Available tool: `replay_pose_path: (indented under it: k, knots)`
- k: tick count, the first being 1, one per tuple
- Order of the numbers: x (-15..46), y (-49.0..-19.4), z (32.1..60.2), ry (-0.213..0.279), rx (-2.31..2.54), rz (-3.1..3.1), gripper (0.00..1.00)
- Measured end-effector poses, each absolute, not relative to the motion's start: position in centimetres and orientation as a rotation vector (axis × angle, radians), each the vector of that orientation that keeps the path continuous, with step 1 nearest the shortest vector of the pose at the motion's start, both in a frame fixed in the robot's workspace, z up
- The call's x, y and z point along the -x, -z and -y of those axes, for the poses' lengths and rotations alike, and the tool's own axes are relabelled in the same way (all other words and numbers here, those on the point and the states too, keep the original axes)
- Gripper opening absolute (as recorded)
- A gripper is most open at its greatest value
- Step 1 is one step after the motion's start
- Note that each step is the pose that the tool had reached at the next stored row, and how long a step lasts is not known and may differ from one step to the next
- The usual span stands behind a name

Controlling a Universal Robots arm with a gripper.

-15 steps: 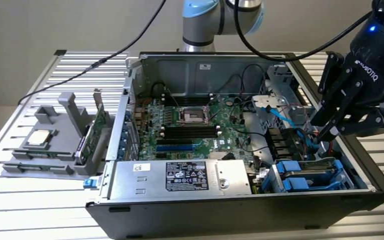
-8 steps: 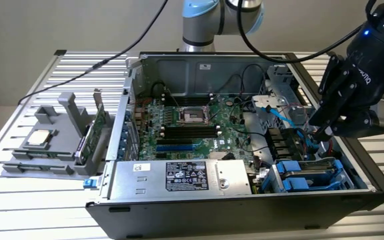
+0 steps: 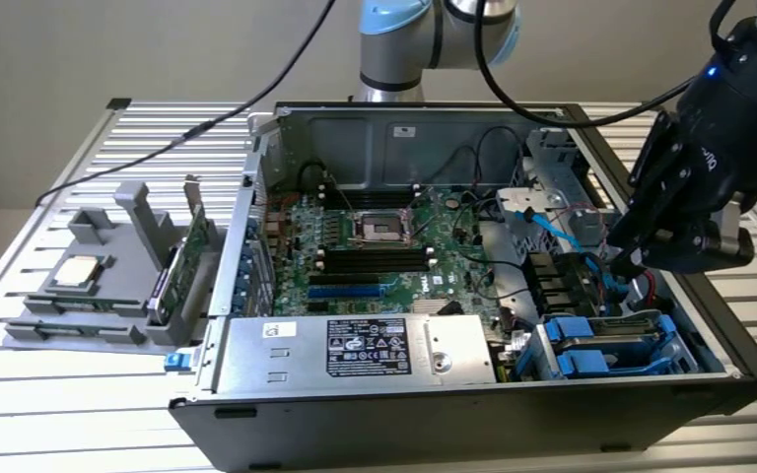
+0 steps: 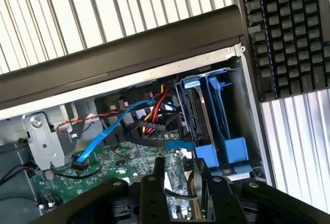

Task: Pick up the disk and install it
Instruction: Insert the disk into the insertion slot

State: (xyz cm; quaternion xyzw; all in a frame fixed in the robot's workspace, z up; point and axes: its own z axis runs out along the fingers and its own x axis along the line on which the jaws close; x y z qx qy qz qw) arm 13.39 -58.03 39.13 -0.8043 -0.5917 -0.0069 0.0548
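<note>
Exterior view: my arm leans in from the exterior view's right, with the claw (image 3: pixel 626 258) tilted down into the case (image 3: pixel 418 434). It hangs just above the disk (image 3: pixel 611 341), which lies in the corner bay, its blue carrier partly hidden by the wall. Wrist view: the disk (image 4: pixel 196 115) shows edge-on in that bay. My fingers (image 4: pixel 154 193), cut off by the frame, stand partly apart and hold nothing.

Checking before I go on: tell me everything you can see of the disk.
The disk is a flat silver-grey drive framed by a blue plastic carrier. It lies inside the open case, in its near corner on the exterior view's right, beside red and blue cables. The gripper hangs above it, apart.
</note>
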Motion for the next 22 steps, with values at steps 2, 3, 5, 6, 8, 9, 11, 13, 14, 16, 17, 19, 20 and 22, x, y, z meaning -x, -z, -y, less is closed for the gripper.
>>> replay_pose_path:
  k: [2,3,5,6,8,9,11,13,14,16,17,19,20,22]
  knots:
    - [-13.4,-39.0,58.0,0.030,2.463,1.759,0.36]
    - [-13.4,-38.9,58.0,0.034,2.473,1.739,0.36]
    - [-13.4,-38.7,58.0,0.043,2.493,1.701,0.36]
    - [-13.4,-38.6,58.0,0.047,2.502,1.681,0.36]
    - [-13.4,-38.5,58.0,0.056,2.521,1.643,0.36]
    - [-13.4,-38.4,58.0,0.060,2.530,1.623,0.36]
    - [-13.4,-38.2,58.0,0.069,2.548,1.585,0.36]
    - [-13.4,-38.1,58.0,0.077,2.566,1.546,0.36]
    - [-13.4,-38.0,58.0,0.081,2.574,1.526,0.36]
    - [-13.4,-37.8,58.0,0.090,2.591,1.486,0.36]
    - [-13.4,-37.7,58.0,0.094,2.599,1.465,0.36]
    - [-13.4,-37.6,58.0,0.102,2.615,1.427,0.36]
    - [-13.4,-37.5,58.0,0.107,2.622,1.407,0.36]
    - [-13.4,-37.3,58.0,0.115,2.637,1.366,0.36]
